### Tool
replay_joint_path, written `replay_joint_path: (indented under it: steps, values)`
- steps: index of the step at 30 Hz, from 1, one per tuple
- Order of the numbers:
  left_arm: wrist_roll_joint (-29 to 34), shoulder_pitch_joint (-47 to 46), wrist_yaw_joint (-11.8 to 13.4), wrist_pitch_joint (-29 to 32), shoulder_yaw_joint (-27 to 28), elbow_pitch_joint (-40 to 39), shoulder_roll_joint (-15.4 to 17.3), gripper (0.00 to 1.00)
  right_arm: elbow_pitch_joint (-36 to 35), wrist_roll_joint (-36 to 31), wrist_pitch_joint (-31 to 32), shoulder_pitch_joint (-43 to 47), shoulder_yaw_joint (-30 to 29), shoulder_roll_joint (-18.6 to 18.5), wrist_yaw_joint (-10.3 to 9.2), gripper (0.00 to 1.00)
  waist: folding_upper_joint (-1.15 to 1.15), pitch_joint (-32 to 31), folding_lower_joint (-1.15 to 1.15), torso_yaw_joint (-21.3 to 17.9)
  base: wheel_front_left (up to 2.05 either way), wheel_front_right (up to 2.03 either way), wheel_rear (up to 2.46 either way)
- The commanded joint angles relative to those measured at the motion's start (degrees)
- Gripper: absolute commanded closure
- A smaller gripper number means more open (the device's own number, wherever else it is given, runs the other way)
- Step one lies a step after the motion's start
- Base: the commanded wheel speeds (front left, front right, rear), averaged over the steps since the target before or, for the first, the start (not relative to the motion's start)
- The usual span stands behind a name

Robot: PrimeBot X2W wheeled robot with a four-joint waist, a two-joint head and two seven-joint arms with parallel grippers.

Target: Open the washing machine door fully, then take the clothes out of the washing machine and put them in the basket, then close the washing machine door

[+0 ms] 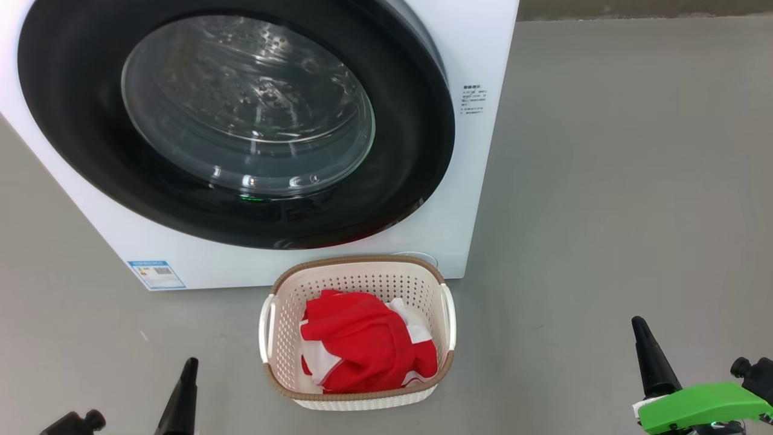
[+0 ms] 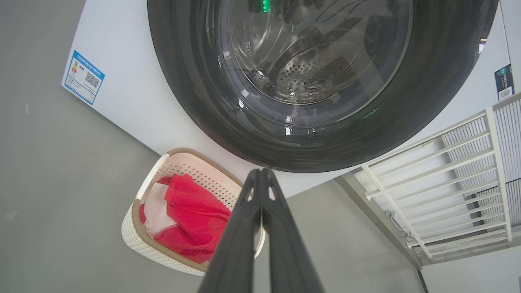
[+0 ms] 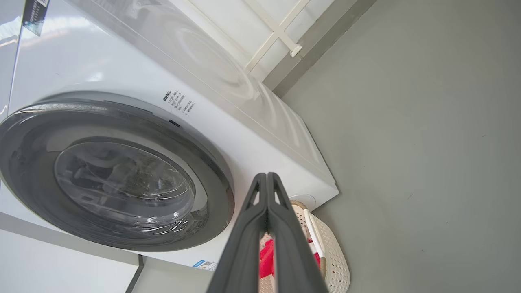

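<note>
The white washing machine (image 1: 477, 151) stands ahead of me with its black-rimmed round door (image 1: 235, 121) lying flat against the front, closed. On the floor in front of it sits the cream basket (image 1: 356, 272), and the red and white clothes (image 1: 362, 344) lie bundled inside it. My left gripper (image 1: 191, 362) rests low at the lower left, shut and empty. At the lower right my right gripper (image 1: 638, 321) is shut too, with nothing in it. Both are well apart from basket and door. The wrist views show each pair of fingers (image 2: 260, 179) (image 3: 266, 181) pressed together.
Grey floor (image 1: 634, 181) spreads wide to the right of the machine and around the basket. A blue label (image 1: 156, 275) sits low on the machine's front. A white railing or window frame (image 2: 456, 175) runs along the wall beside the machine.
</note>
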Motion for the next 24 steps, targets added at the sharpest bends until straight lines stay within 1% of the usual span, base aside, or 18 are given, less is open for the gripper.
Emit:
replay_joint_path:
  steps: [1, 24]
  values:
    - [-1.5, -2.1, -0.2, 0.4, 1.7, -1.6, 0.4, 1.00, -1.6, 1.6, 0.4, -2.3, 0.4, -1.0, -0.02, 1.00, 0.00, -0.1, 0.00, -0.1, 0.00, 0.00, 0.00]
    - [-14.1, -3.1, -0.3, 4.3, 3.7, -2.2, -1.1, 1.00, -2.0, 15.2, 4.2, -4.1, 0.0, -1.3, -0.04, 1.00, 0.00, -1.1, 0.00, -1.0, 0.00, 0.00, 0.00]
